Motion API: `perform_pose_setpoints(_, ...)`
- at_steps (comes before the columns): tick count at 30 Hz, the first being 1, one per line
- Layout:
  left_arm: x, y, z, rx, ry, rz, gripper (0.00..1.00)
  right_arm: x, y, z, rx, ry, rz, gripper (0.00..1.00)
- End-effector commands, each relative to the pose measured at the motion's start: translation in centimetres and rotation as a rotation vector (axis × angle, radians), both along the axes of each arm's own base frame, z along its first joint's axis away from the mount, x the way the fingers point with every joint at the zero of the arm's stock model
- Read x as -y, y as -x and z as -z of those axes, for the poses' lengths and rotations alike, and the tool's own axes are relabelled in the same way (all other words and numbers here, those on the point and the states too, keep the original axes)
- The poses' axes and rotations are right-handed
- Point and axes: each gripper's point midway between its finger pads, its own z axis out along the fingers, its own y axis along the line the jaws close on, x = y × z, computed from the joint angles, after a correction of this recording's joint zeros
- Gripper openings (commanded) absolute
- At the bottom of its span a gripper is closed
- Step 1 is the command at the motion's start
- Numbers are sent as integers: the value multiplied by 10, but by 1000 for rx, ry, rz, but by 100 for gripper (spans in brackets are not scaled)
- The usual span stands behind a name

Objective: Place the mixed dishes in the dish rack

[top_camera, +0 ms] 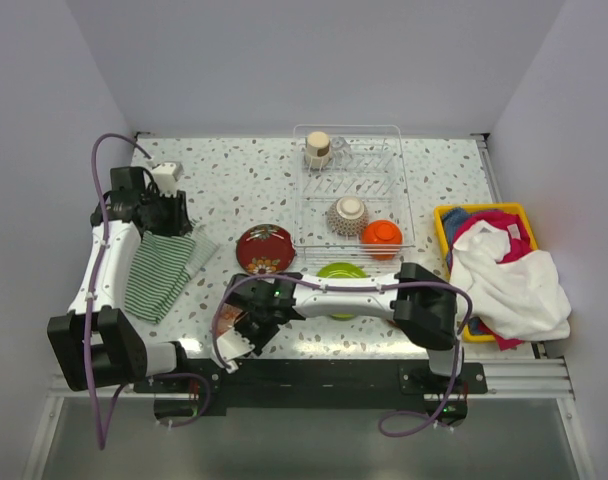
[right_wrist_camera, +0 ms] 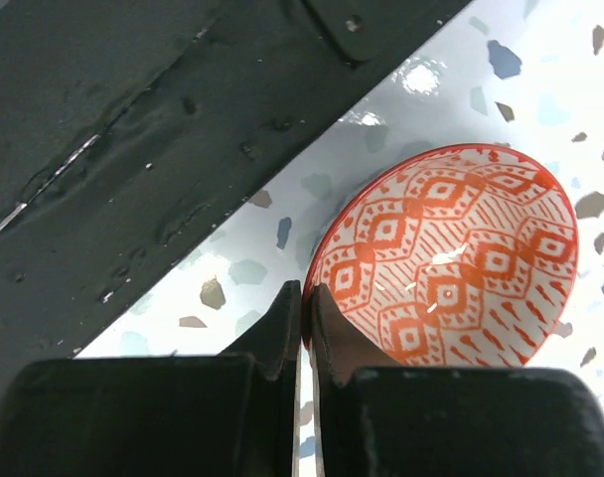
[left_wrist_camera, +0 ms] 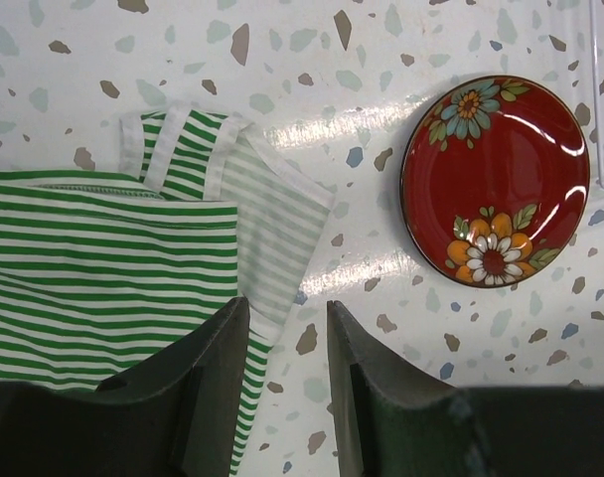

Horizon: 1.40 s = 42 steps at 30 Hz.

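My right gripper (right_wrist_camera: 306, 294) is shut on the rim of an orange-and-white patterned bowl (right_wrist_camera: 451, 268), one jaw inside the rim and one outside. The bowl sits low by the table's front edge (top_camera: 231, 322), with the right gripper (top_camera: 248, 330) on it. My left gripper (left_wrist_camera: 287, 318) is open and empty over the edge of the green-white striped cloth (left_wrist_camera: 103, 258); it shows at the left in the top view (top_camera: 179, 215). The dark red flowered plate (top_camera: 264, 248) (left_wrist_camera: 495, 181) lies flat left of the dish rack (top_camera: 349, 160). The rack holds a beige cup (top_camera: 318, 148), an upturned patterned bowl (top_camera: 348, 213) and an orange bowl (top_camera: 381, 238). A lime green plate (top_camera: 341, 272) lies partly under my right arm.
A yellow bin (top_camera: 446, 215) of coloured and white cloths stands at the right. A small white block (top_camera: 164, 172) sits on my left arm's wrist. The dark arm mounting plate (right_wrist_camera: 133, 149) runs along the table's front edge next to the held bowl.
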Motion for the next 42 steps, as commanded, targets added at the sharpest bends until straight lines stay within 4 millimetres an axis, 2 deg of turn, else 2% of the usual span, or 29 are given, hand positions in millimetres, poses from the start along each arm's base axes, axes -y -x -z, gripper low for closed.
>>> perform_pose_setpoints(1,4,-17,-24,68,52,-2,42,-18,-15,-65,25,-116,149,0)
perform_pose_setpoints(4,8,-31,-41,112,82,5,41,-24,-32,-119,-15,-213,291,0)
perform_pose_setpoints(6,11,-45,-60,181,86,23,41,-27,-45,-155,-55,-287,398,0)
perform_pose_setpoints(8,14,-59,-80,250,89,47,40,-21,-70,-196,-101,-383,500,0)
perform_pose_setpoints(9,22,-63,-86,269,92,69,40,-16,-79,-207,-153,-406,583,0)
perform_pose_setpoints(10,27,-66,-92,285,97,89,40,-4,-102,-223,-169,-449,660,0)
perform_pose_setpoints(12,48,-78,-103,323,94,157,39,7,-122,-240,-262,-507,782,0)
perform_pose_setpoints(13,55,-81,-105,332,86,171,39,22,-147,-245,-283,-532,863,0)
perform_pose_setpoints(14,63,-89,-109,351,75,193,38,31,-157,-255,-314,-575,905,0)
perform_pose_setpoints(15,82,-90,-110,356,73,235,38,46,-176,-259,-401,-594,998,0)
perform_pose_setpoints(16,88,-95,-114,372,65,243,38,54,-185,-262,-440,-610,1042,0)
perform_pose_setpoints(17,94,-101,-111,369,69,255,38,61,-191,-263,-516,-626,1102,0)
perform_pose_setpoints(18,104,-102,-109,365,78,271,38,77,-208,-264,-563,-644,1143,0)
perform_pose_setpoints(19,108,-107,-112,371,83,274,38,84,-213,-257,-622,-633,1183,0)
perform_pose_setpoints(20,111,-112,-102,344,94,272,38,88,-220,-262,-692,-660,1213,0)
perform_pose_setpoints(21,114,-114,-99,333,100,276,38,101,-231,-262,-756,-667,1224,0)
perform_pose_setpoints(22,116,-115,-97,321,102,280,38,108,-236,-254,-818,-656,1249,0)
perform_pose_setpoints(23,115,-119,-88,302,94,283,38,109,-246,-256,-907,-678,1277,0)
perform_pose_setpoints(24,114,-120,-85,295,87,285,38,123,-261,-254,-955,-694,1309,0)
perform_pose_setpoints(25,111,-122,-81,290,67,279,38,127,-262,-245,-1023,-673,1309,0)
perform_pose_setpoints(26,109,-124,-76,291,41,291,38,127,-268,-251,-1094,-700,1304,0)
perform_pose_setpoints(27,103,-127,-72,290,10,278,38,136,-281,-244,-1135,-710,1330,0)
perform_pose_setpoints(28,100,-131,-71,299,-19,282,38,138,-281,-237,-1180,-701,1325,0)
perform_pose_setpoints(29,96,-133,-69,303,-40,274,38,139,-287,-244,-1209,-742,1309,0)
perform_pose_setpoints(33,82,-147,-69,325,-117,235,38,159,-313,-221,-1289,-778,1393,0)
perform_pose_setpoints(34,81,-150,-71,322,-122,227,38,162,-317,-203,-1332,-760,1433,0)
perform_pose_setpoints(36,82,-151,-72,321,-119,235,38,165,-324,-203,-1389,-804,1427,0)
perform_pose_setpoints(37,83,-150,-70,316,-118,243,38,166,-327,-190,-1410,-789,1452,0)
perform_pose_setpoints(42,82,-151,-56,282,-132,247,38,175,-342,-165,-1434,-806,1524,0)
